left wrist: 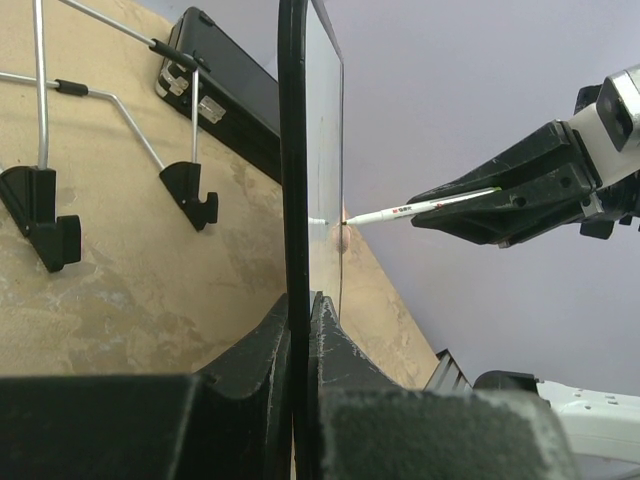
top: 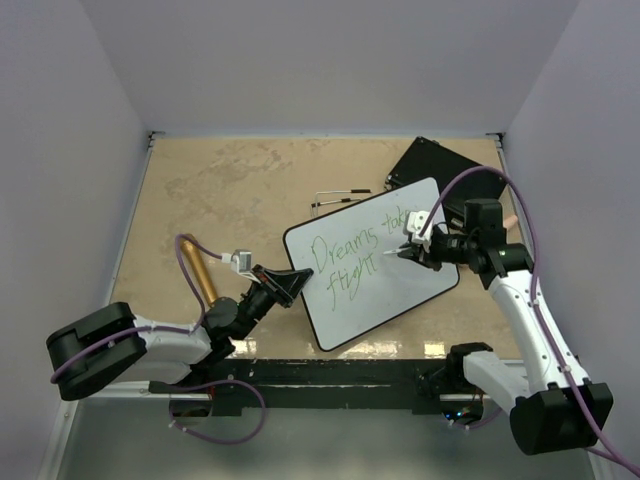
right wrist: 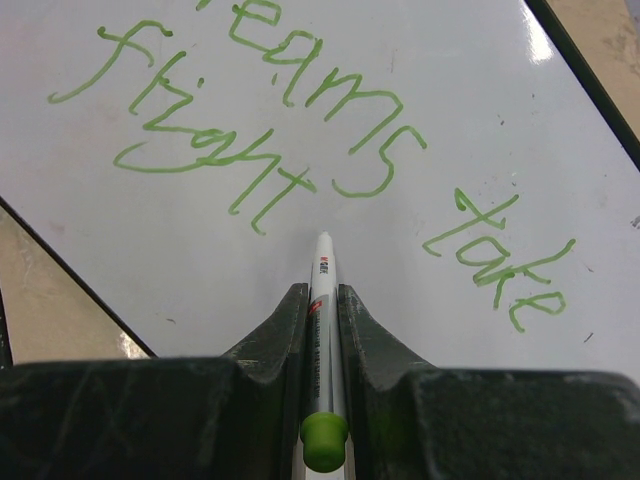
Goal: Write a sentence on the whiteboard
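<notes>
From where I stand, the writing is plain: green handwritten letters on the large glossy white whiteboard (top: 370,265) with rounded corners and a thin black frame read "Dreams take" on one line and "flight" beneath it. The board sits slantwise just right of centre in the overhead view, on the mottled beige worktop (top: 220,190). The left hand (top: 290,283) is clamped tight on the board's lower-left edge, its dark fingers (left wrist: 270,350) pinching the frame from both sides. The right hand (top: 405,250) is closed around one slim white marker (right wrist: 322,290) with a green end cap. The tip is held a little off the board's face just below and right of the word "flight". The marker barrel bears small red print that I can't make out. I count one whiteboard, one marker, one black hard case at the upper right of the overhead view, and one thin wire stand (top: 340,198) above the whiteboard. Two of the stand's black feet show in the left wrist view. The whiteboard's upper right corner lies just beside the black case. Bare worktop stretches across the upper left, bounded by pale walls (top: 70,150) on three sides.
</notes>
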{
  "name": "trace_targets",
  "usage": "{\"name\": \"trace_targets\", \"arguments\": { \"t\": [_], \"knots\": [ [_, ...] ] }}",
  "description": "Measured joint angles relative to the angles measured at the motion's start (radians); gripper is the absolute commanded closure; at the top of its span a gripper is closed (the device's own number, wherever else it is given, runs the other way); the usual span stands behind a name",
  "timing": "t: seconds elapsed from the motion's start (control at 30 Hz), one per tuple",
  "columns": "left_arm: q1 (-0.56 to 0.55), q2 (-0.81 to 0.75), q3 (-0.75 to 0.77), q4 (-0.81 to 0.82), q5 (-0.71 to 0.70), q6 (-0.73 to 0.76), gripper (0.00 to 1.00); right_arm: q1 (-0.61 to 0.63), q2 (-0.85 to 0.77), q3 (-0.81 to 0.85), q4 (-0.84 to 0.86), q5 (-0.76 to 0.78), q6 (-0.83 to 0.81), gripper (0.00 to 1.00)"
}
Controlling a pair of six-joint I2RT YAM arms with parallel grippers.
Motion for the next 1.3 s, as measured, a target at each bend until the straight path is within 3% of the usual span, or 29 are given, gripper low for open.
{"name": "trace_targets", "arguments": {
  "t": [0.27, 1.3],
  "knots": [
    [0.000, 0.009, 0.000, 0.008, 0.001, -0.005, 1.00, 0.083, 0.000, -0.021, 0.083, 0.068, 0.078, 1.00],
    [0.003, 0.008, -0.002, 0.002, -0.002, -0.021, 1.00, 0.087, -0.002, -0.020, 0.040, 0.138, 0.056, 1.00]
  ]
}}
